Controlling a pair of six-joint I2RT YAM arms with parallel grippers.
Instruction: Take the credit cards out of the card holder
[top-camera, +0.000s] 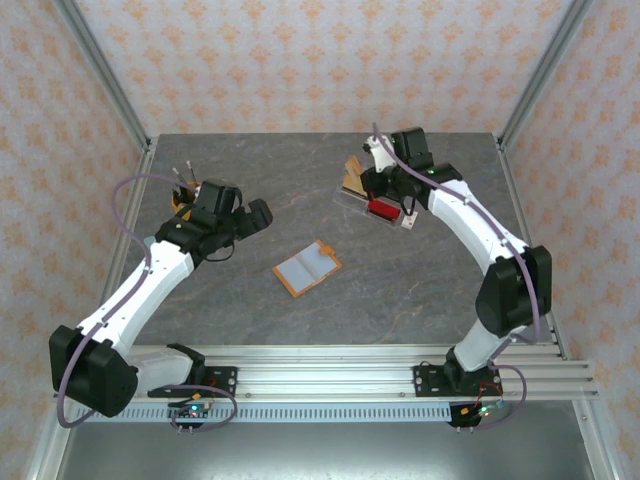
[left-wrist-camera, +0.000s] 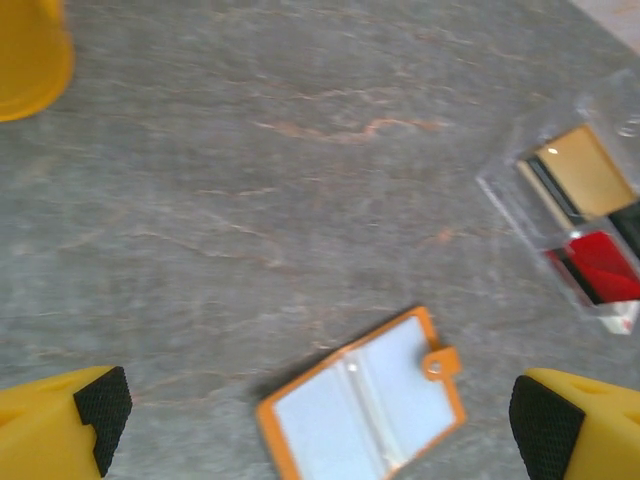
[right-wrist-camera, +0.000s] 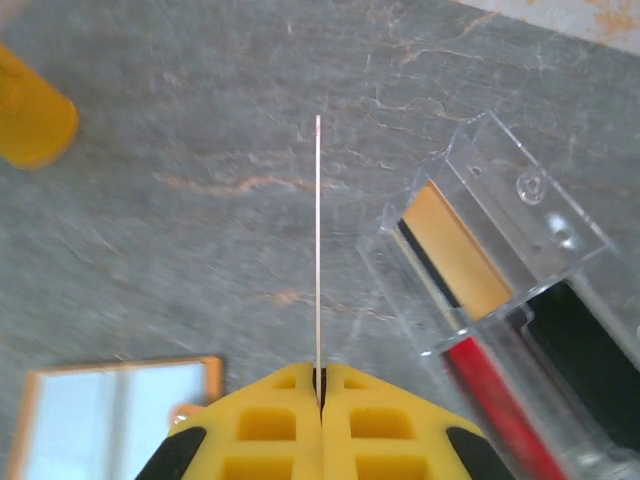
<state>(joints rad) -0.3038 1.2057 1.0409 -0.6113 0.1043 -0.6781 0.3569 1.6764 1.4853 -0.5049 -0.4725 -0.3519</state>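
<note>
The card holder (top-camera: 307, 267) lies open and flat on the table (top-camera: 420, 285), pale lining up, nearer the arm bases than anything else. The left wrist view cuts off its near edge, and the right wrist view shows two corners of it.

Left of the holder and a little beyond it, the left gripper (top-camera: 245, 212) hangs on an arm stretched forward from a bent elbow. Its black pads (left-wrist-camera: 100, 405) stand wide apart with nothing between them. That arm half hides a yellow cup (top-camera: 183, 197), farther left of the holder.

Beyond the holder to the right sits a clear tray (right-wrist-camera: 500, 290), partly covered by the right wrist from above. The right arm arches over and bends down there. The right gripper (right-wrist-camera: 321, 385) is pinched on a card (right-wrist-camera: 318, 240), which is seen edge-on, so its face cannot be read.
</note>
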